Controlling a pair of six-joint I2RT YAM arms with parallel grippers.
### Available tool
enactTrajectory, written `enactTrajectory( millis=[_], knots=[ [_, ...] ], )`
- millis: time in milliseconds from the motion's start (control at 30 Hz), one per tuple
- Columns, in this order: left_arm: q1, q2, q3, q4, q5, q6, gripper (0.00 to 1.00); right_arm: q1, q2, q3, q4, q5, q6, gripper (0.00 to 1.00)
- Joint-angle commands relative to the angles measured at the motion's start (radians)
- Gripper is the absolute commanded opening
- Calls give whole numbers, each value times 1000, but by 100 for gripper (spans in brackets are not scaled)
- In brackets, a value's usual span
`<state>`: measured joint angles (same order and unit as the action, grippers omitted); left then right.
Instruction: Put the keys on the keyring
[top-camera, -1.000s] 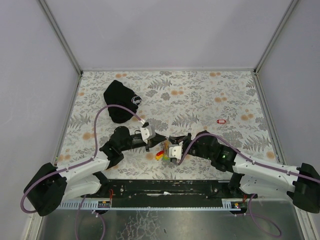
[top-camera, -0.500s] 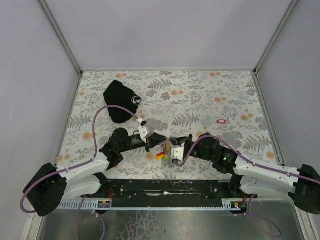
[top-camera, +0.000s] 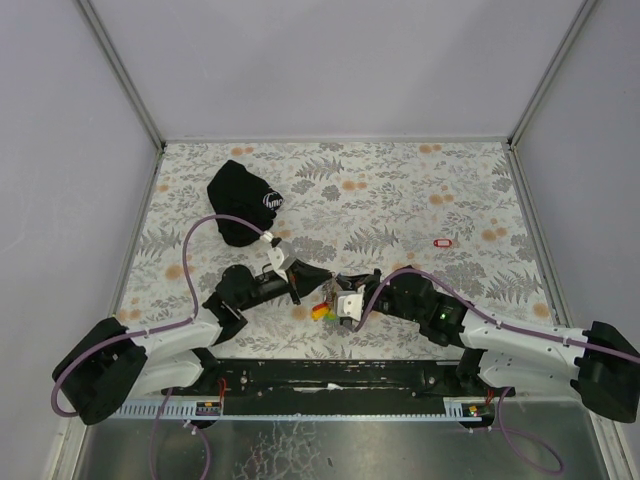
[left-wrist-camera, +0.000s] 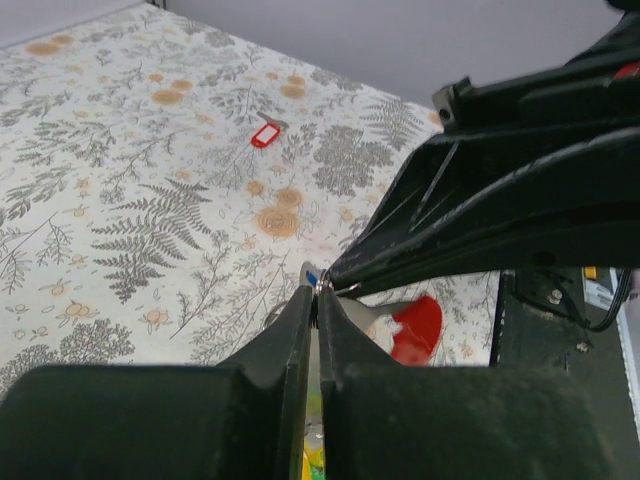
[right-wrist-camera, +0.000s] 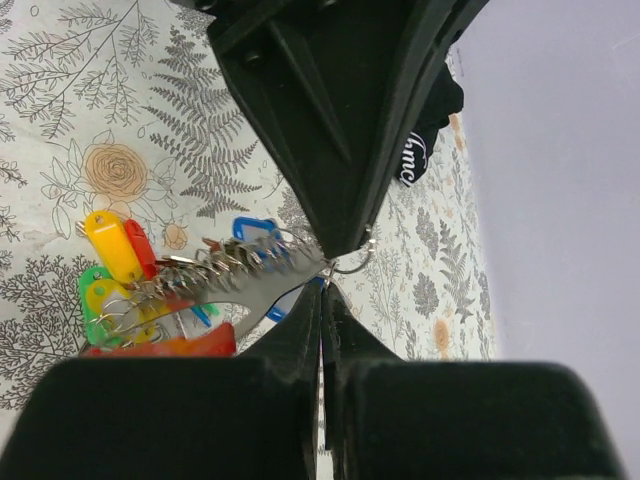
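The keyring (right-wrist-camera: 235, 285) is a grey metal bar strung with several small rings and keys with red, yellow, green, blue and orange tags (right-wrist-camera: 115, 250). The bundle also shows in the top view (top-camera: 321, 310). My right gripper (right-wrist-camera: 322, 288) is shut on the bar's end. My left gripper (left-wrist-camera: 318, 292) is shut on a small wire ring (right-wrist-camera: 353, 263), tip to tip with the right gripper (top-camera: 333, 291). A lone red-tagged key (top-camera: 443, 242) lies on the mat at the right, and shows in the left wrist view (left-wrist-camera: 265, 135).
A black cloth pouch (top-camera: 244, 203) with a white logo lies at the back left of the flowered mat (top-camera: 400, 190). Grey walls (top-camera: 330, 60) close the mat in on three sides. The arm bases stand on a rail (top-camera: 330, 378) at the near edge.
My left wrist has turned and drawn back slightly to the upper left. Both gripper tips stay together over the key bundle. The bundle and the lone red key have not moved.
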<state>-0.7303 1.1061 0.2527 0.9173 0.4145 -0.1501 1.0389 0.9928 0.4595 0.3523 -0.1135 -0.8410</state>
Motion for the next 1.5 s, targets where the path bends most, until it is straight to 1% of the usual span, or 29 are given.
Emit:
enactTrajectory(
  millis=[0, 100, 167, 333, 367, 500, 667, 800, 1000, 1233, 1400, 1467],
  knots=[
    [21, -4, -7, 278, -139, -74, 0, 13, 20, 10, -54, -30, 15, 0],
    [21, -7, -19, 316, -161, -110, 0, 13, 26, 17, -75, -15, 8, 0],
    [21, -4, -17, 314, -148, -110, 0, 13, 21, 19, -76, -7, 10, 0],
    [22, 1, -11, 264, -107, -36, 0, 13, -25, -2, -34, 22, 47, 0],
    [22, 3, -6, 245, -94, -16, 0, 13, -35, -4, -33, 27, 57, 2],
    [21, 8, 5, 199, -61, 45, 0, 13, -75, -14, -37, 28, 119, 18],
    [21, 5, 27, 129, -40, 98, 0, 13, -143, -22, -63, 79, 250, 36],
    [21, 5, 25, 130, -26, 113, 0, 13, -184, -21, -81, 78, 349, 42],
    [22, 2, 42, 74, -13, 146, 0, 13, -194, -1, -84, 92, 503, 50],
    [21, 6, 48, 64, 5, 153, 0, 13, -82, 7, -14, 137, 584, 52],
    [20, 0, 48, 59, 5, 156, 0, 13, -3, 11, 39, 112, 620, 52],
    [20, 1, 48, 58, 13, 157, 0, 13, 22, 9, 60, 113, 623, 51]
  ],
)
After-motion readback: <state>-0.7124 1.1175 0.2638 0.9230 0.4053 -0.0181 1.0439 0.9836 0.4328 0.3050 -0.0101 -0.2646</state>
